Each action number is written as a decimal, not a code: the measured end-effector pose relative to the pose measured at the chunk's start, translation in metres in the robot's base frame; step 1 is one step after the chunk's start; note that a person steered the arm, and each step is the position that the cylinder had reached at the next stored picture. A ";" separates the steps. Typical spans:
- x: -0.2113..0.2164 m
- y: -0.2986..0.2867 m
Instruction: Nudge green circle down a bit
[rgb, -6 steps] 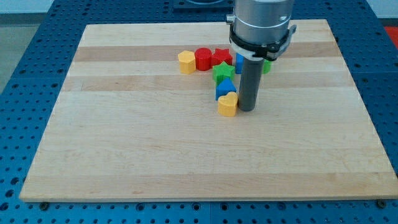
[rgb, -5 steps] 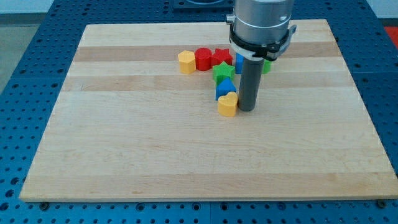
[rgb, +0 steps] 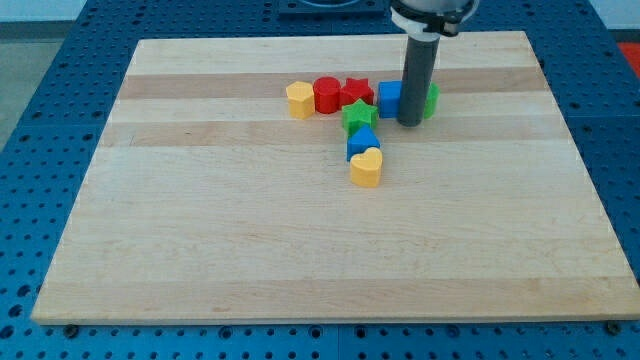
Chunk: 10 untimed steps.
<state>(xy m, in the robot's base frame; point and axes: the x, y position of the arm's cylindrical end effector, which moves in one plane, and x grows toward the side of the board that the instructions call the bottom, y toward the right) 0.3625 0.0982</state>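
Observation:
The green circle (rgb: 431, 100) lies near the top of the wooden board (rgb: 250, 230), mostly hidden behind my rod; only its right edge shows. My tip (rgb: 410, 122) stands just in front of it and to its left, against the right side of a blue block (rgb: 389, 98). I cannot tell whether the tip touches the green circle.
A row of blocks runs left from the blue one: a red star (rgb: 356, 91), a red circle (rgb: 327, 94) and a yellow hexagon (rgb: 299, 100). Below them lie a green star (rgb: 360, 117), a blue block (rgb: 362, 143) and a yellow heart (rgb: 367, 168).
My rod has moved up and slightly right, from beside the yellow heart to the green circle and blue block. The blocks have not visibly moved.

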 end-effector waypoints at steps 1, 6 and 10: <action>-0.014 0.000; -0.028 0.067; -0.070 0.080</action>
